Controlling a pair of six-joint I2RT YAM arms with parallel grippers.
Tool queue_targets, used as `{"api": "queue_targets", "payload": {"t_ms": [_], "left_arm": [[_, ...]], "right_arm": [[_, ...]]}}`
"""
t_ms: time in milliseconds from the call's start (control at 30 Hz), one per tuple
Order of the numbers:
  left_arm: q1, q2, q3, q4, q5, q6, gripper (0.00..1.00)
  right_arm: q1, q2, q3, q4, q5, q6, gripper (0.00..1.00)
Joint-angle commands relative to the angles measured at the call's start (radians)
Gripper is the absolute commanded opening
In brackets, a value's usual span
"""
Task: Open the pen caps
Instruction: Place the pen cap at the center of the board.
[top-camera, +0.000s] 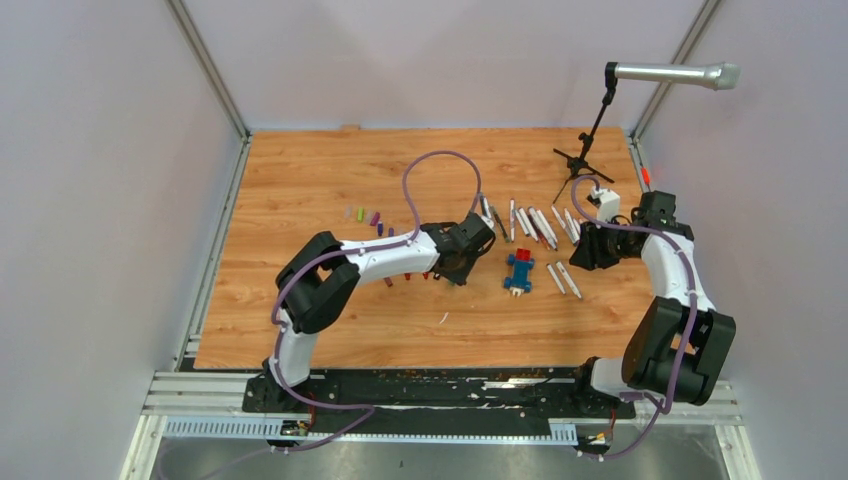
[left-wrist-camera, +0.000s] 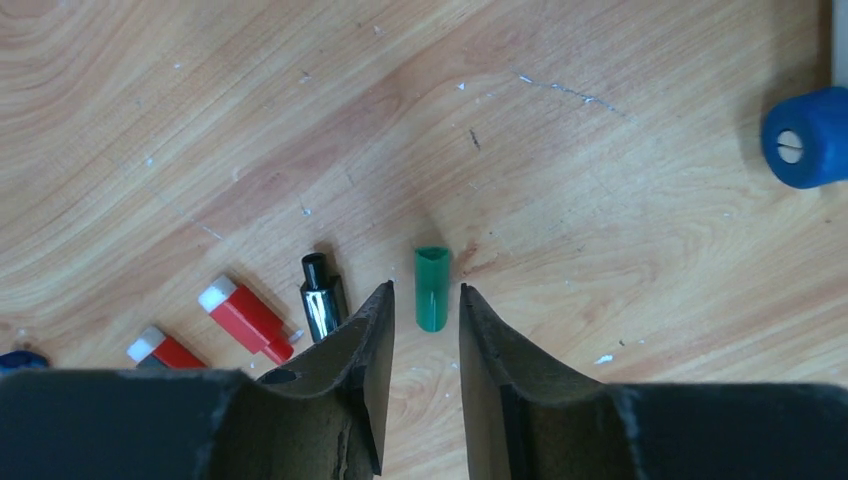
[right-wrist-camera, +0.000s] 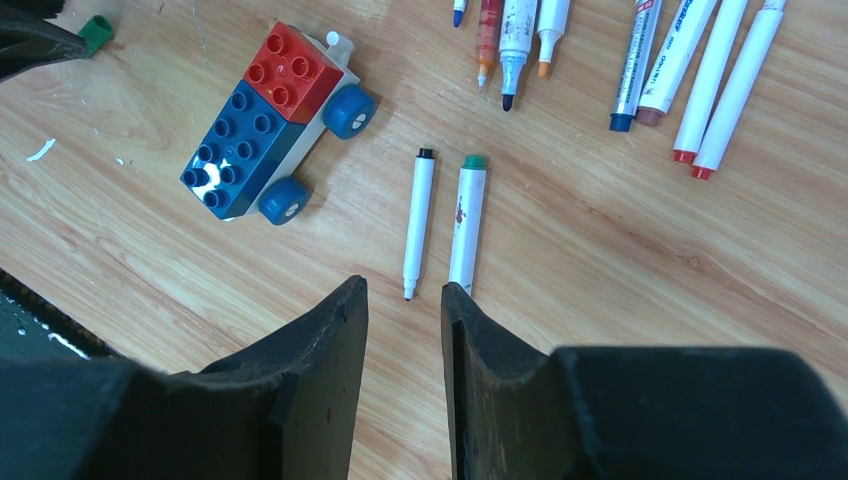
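Cap drop-off looks to be the step in hand. The left gripper (left-wrist-camera: 425, 292) hangs low over the wood with its jaws parted. A green cap (left-wrist-camera: 432, 288) lies flat on the table (top-camera: 300, 180) between the fingertips, clear of both. Just left of it lie a black cap (left-wrist-camera: 320, 300) and 2 red-and-white caps (left-wrist-camera: 245, 318).

The right gripper (right-wrist-camera: 403, 288) is slightly spread and empty. It sits above 2 pens (right-wrist-camera: 417, 222) lying side by side, to the right of a blue-and-red brick car (right-wrist-camera: 265, 120).

Next, I judge, both arms draw back to rest. The pens and caps stay as they lie. Which of those pens wear a cap I cannot tell.

The table is scuffed wood-grain laminate, enclosed by plain pale panels (top-camera: 100, 200), with a microphone stand (top-camera: 590, 140) at the far right.
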Motion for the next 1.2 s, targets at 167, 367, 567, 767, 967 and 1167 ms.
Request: {"api": "queue_targets", "payload": {"t_ms": [167,367,567,767,967,1167], "left_arm": [[-0.002,-0.232,-0.056,0.067,-0.054,0.030,0.49],[0.008,-0.432,-0.200,0.138,-0.126,0.046,0.63],[0.160,-0.761,-0.459,0.285,-0.025,-0.017,0.91],[0.518,-0.985,-0.593,0.221,0.255,-0.092,0.96],[0.980,-1.084,-0.625,0.133,0.596,-0.058,1.00],[1.064,-1.065,-0.505,-0.025,0.621,0.007,1.00]], "right_arm": [[-0.012,-0.044,-0.006,0.000,-0.049,-0.030,0.34],[-0.017,-0.069,-0.007,0.000,-0.071,-0.036,0.34],[-0.023,-0.145,-0.017,0.015,-0.116,-0.047,0.34],[-0.026,-0.264,0.024,0.021,-0.131,-0.031,0.38],[-0.040,-0.369,0.121,0.026,-0.187,0.061,0.79],[-0.042,-0.426,0.184,0.178,-0.197,0.419,1.00]]}}
